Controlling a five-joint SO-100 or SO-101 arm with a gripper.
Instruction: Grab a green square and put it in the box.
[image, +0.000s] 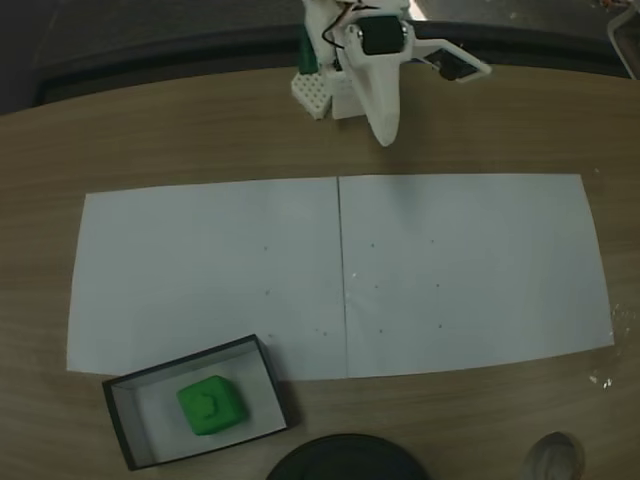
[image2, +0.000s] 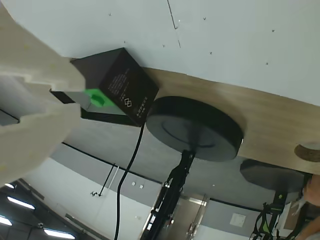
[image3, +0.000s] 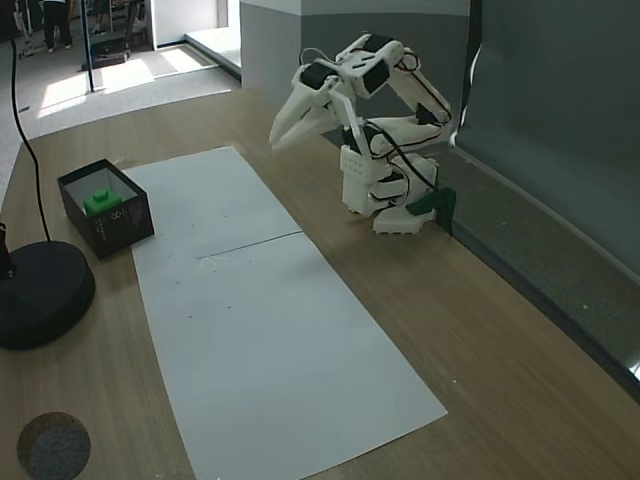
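Pincer (image3: 280, 140) empty, fingers together, well apart from green square (image: 211, 405) inside box (image: 122, 405).

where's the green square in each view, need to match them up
A fixed view: the green square sits inside the box, lower left.
Wrist view: a green sliver at left, peeking over the box wall.
Another fixed view: upper left, in the box.
Shared landmark: the round black disc beside the box.

square (image: 211, 405) in box (image: 121, 412), disc (image3: 40, 292) beside box
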